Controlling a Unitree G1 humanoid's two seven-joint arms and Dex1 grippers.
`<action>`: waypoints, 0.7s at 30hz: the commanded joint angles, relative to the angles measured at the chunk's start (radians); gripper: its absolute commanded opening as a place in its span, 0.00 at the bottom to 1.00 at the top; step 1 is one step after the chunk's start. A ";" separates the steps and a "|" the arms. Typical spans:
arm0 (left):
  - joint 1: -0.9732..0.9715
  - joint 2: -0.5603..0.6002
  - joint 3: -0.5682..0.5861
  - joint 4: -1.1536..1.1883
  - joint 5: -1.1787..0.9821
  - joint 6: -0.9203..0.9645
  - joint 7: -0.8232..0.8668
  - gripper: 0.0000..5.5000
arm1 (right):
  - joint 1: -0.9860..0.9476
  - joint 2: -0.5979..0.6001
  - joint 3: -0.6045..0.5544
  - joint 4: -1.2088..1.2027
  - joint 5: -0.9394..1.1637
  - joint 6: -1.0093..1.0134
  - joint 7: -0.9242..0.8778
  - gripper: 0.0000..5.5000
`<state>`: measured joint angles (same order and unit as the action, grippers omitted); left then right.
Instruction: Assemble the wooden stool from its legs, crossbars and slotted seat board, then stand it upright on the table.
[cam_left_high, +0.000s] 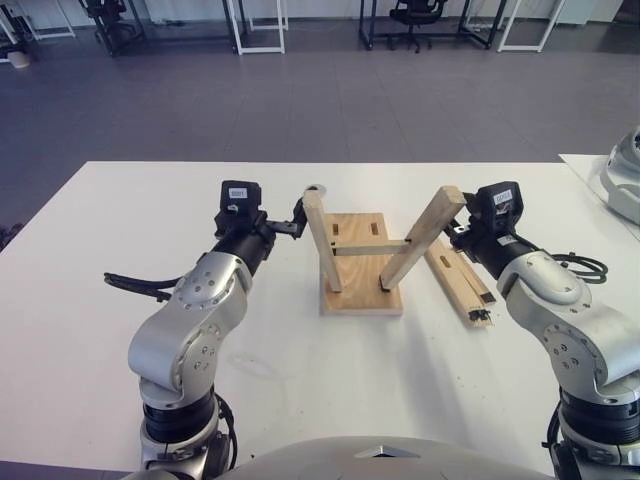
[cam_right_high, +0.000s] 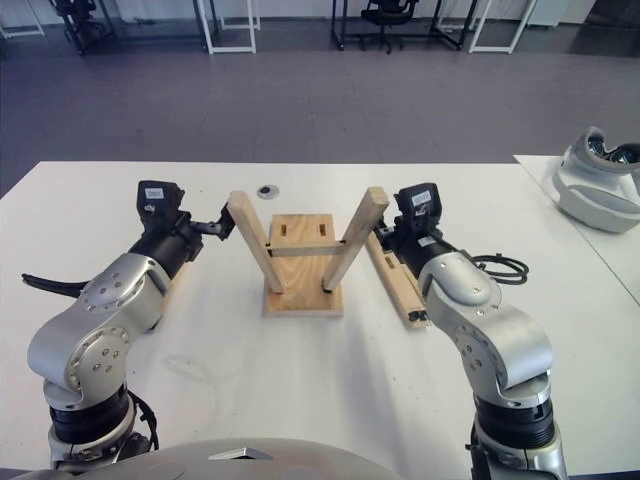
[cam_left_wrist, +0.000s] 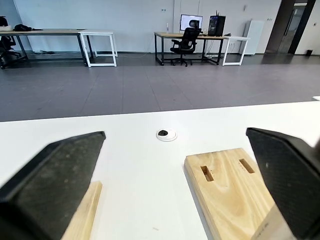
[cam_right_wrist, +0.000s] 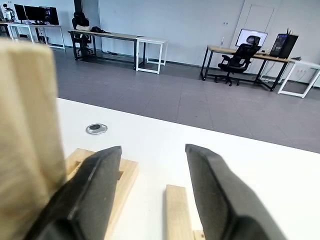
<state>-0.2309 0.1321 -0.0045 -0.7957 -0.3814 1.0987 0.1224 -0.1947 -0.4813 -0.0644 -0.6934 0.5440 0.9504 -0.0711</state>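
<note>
L fingers spread by left leg; R fingers spread, prob. touching right leg.

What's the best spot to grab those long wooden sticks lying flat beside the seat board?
Probably from above, at the middle of the spare sticks, pinching across their narrow width. They lie flat on the table, so only the top and long sides are free, and a middle grip should stop them tipping. The right end effector is nearest.

You see R gripper w/ fingers apart over table; stool leg just beside one finger, seat board, loose bar beyond.
</note>
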 joint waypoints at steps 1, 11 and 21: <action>-0.035 0.002 -0.130 0.010 -0.001 0.018 -0.046 0.95 | -0.111 0.011 0.076 -0.068 0.001 0.031 0.050 0.43; -0.078 0.053 -0.137 0.022 0.089 -0.033 -0.101 0.95 | -0.016 -0.012 0.062 -0.016 -0.073 0.040 0.138 0.43; -0.255 0.195 0.288 0.277 -0.140 -0.254 -0.374 0.95 | -0.234 0.072 -0.285 0.183 0.081 -0.242 0.254 0.43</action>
<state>-0.3252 0.3934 0.2461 -0.5037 -0.3796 0.8603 -0.2212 -0.3496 -0.4312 -0.3167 -0.5070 0.5417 0.7353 0.1428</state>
